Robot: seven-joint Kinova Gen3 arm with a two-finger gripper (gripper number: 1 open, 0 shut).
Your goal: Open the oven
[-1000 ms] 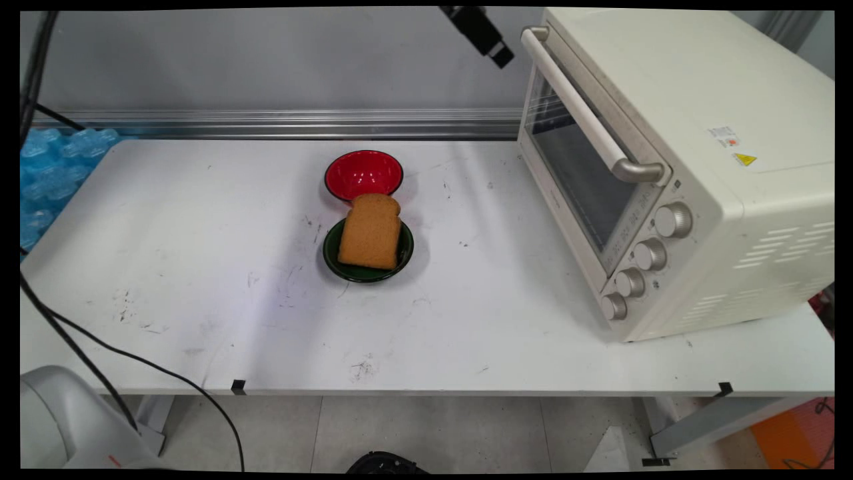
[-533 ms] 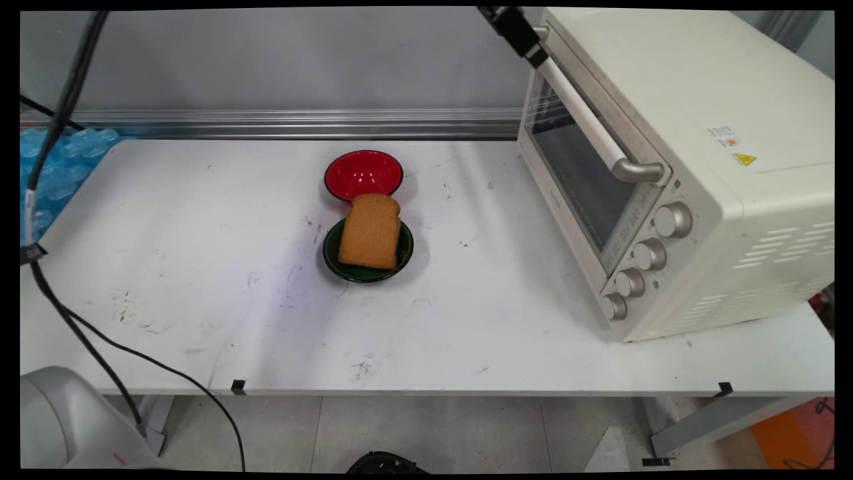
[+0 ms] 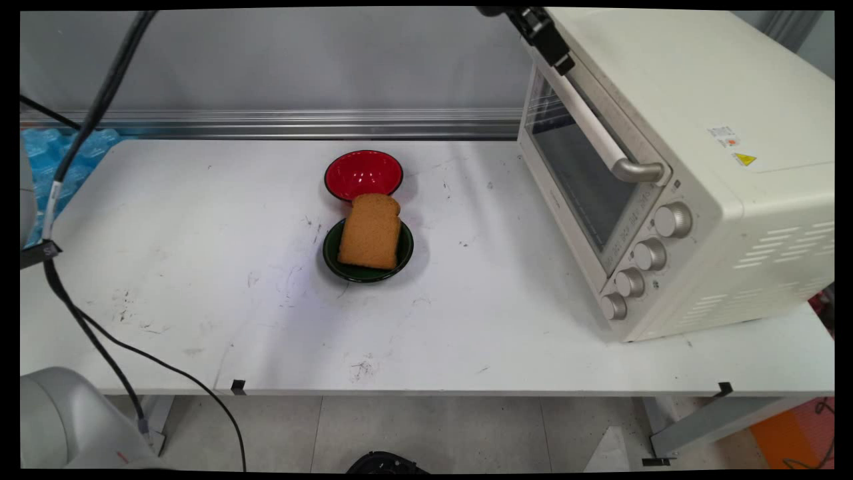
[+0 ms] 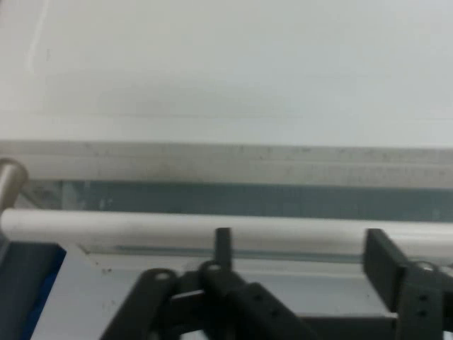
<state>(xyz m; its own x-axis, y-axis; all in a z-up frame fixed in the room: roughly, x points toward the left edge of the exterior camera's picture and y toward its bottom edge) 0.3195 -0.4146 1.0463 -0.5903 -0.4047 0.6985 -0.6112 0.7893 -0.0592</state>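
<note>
My gripper [image 3: 561,60] hangs at the top edge of the main view, right at the far end of the cream oven's [image 3: 700,100] door handle [image 3: 593,127]. In the hand view the gripper [image 4: 301,244] is open. Its two fingers stand well apart, with their tips just in front of the white handle bar [image 4: 141,225], which runs across the picture. Nothing is held. The oven door [image 3: 580,180] is closed. Above the handle in the hand view lies the oven's flat top [image 4: 226,78].
A slice of toast [image 3: 370,231] lies on a dark green plate [image 3: 340,263] at mid-table, with a red bowl [image 3: 363,173] just behind it. Several knobs [image 3: 650,255] line the oven's front. Black cables [image 3: 80,320] hang at the left. Blue bubble wrap [image 3: 40,167] lies beyond the table's left end.
The gripper has moved right and slightly down along the top edge, from left of the oven to the far end of its door handle. The cables at the left have swung right.
</note>
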